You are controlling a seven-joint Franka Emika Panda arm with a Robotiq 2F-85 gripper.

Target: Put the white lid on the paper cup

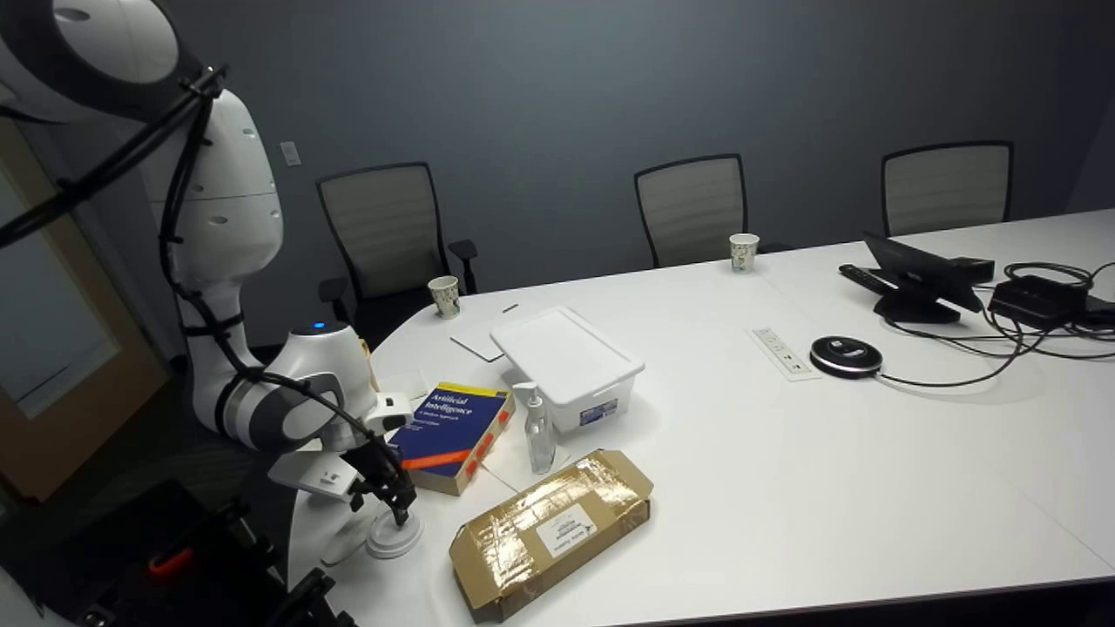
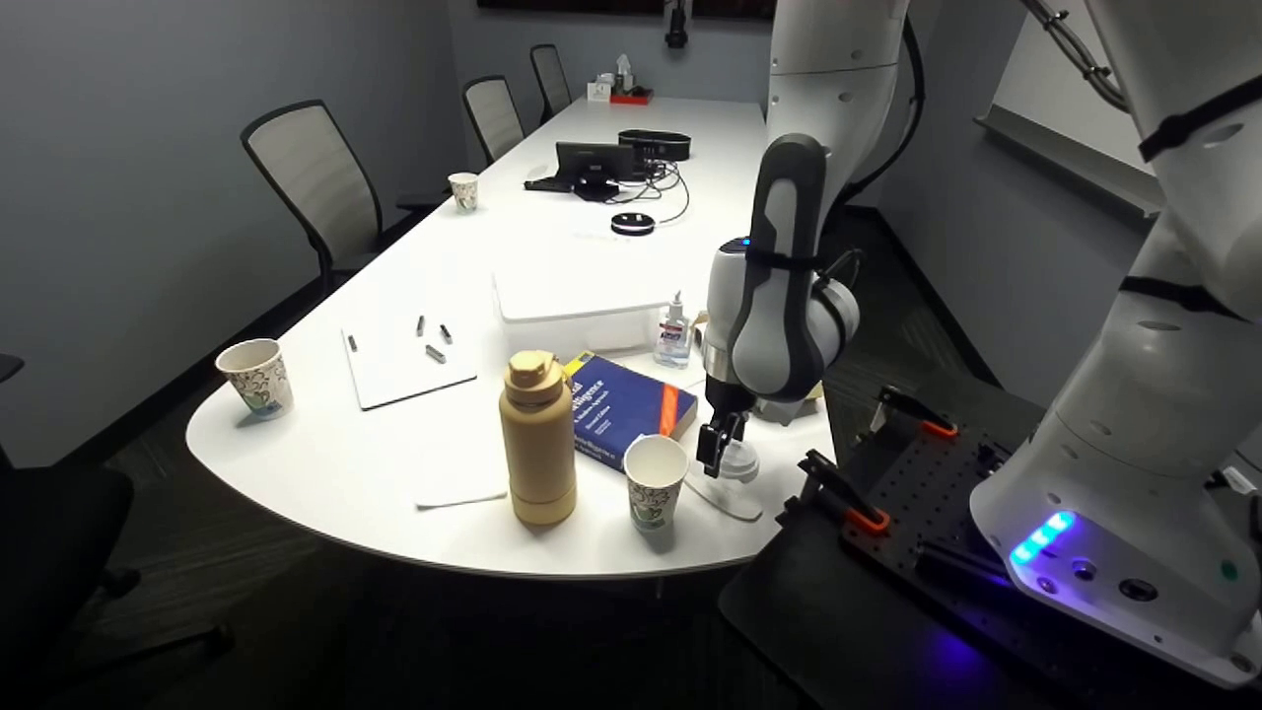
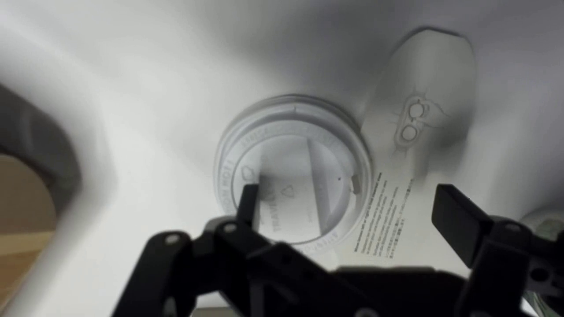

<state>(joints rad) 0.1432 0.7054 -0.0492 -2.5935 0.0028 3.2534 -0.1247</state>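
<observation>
Our empty gripper [image 3: 348, 201] stands wide; in the wrist view its left finger [image 3: 247, 204] overlaps the white lid [image 3: 288, 165]; we should shift left to straddle it.

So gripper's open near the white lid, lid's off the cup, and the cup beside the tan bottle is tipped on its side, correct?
One error: the cup isn't tipped over. In an exterior view it stands upright beside the tan bottle. The rest holds: the gripper is open near the white lid, which is off the cup.
</observation>
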